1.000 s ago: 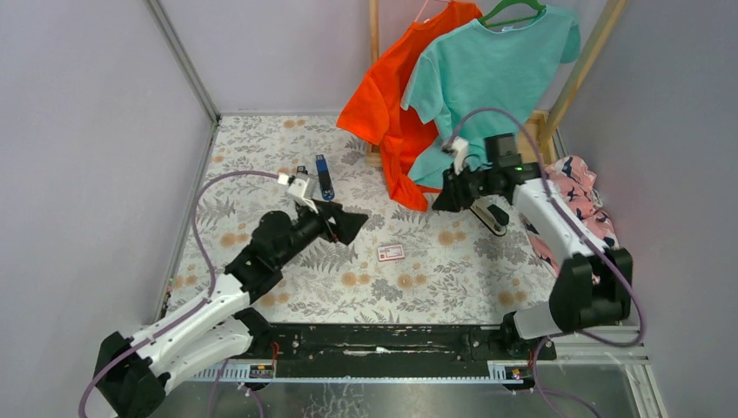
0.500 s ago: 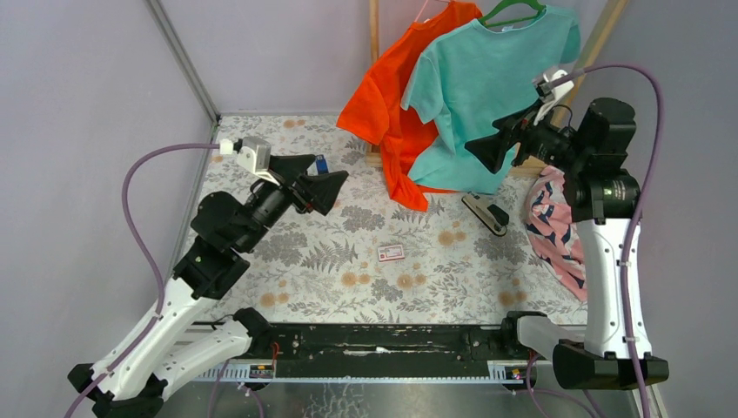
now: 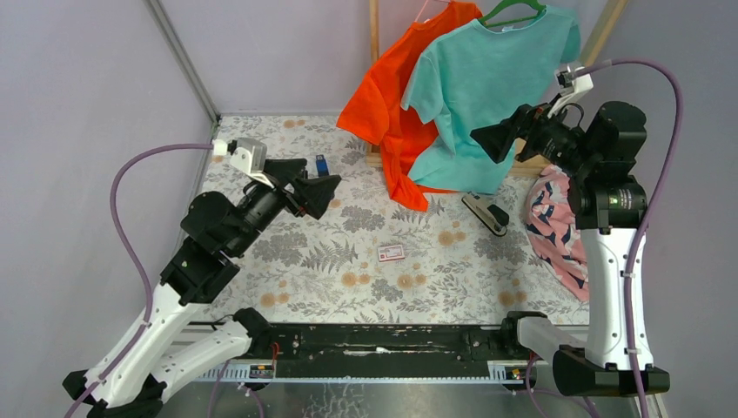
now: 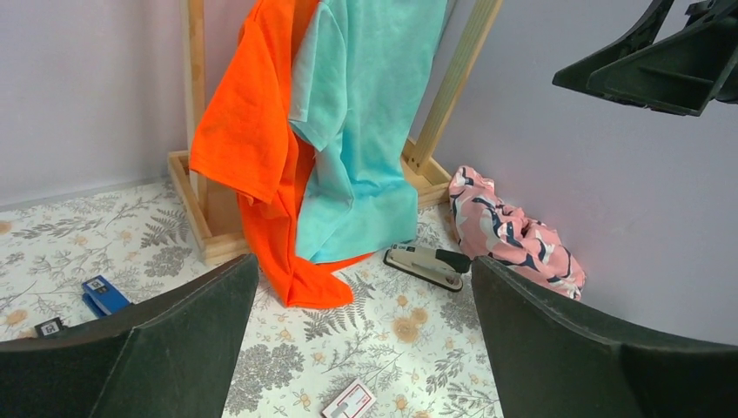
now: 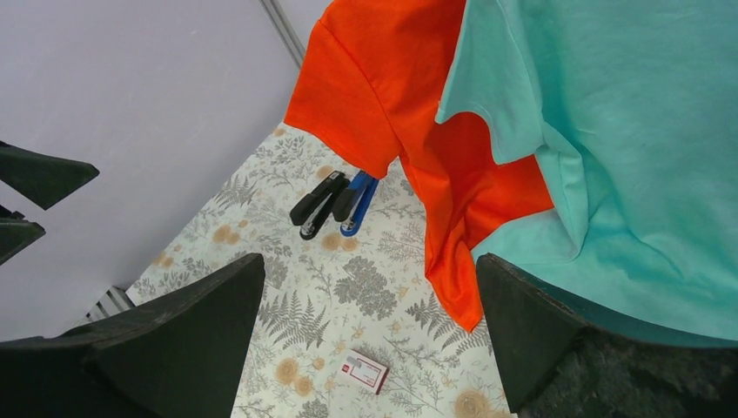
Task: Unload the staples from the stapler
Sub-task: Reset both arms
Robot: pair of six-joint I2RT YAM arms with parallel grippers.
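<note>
The stapler (image 3: 486, 213), black with a silver-grey body, lies flat on the floral table by the hem of the teal shirt; the left wrist view shows it too (image 4: 426, 264). No staples can be made out in any view. My left gripper (image 3: 320, 174) hangs open high above the table's left side, nothing between its fingers (image 4: 174, 348). The right gripper (image 3: 496, 135) is also open and empty, raised in front of the teal shirt, well above and apart from the stapler. The right wrist view does not show the stapler.
A small red-and-white card (image 3: 392, 252) lies mid-table. A blue stapler (image 5: 355, 205) and a black one (image 5: 318, 203) lie side by side at the back left. Orange (image 3: 392, 96) and teal (image 3: 487, 87) shirts hang on a wooden rack. A pink patterned cloth (image 3: 561, 226) lies at the right.
The right gripper opened, left the stapler on the table and rose up to the right. The left arm lifted and pulled back to the left, jaws widening.
</note>
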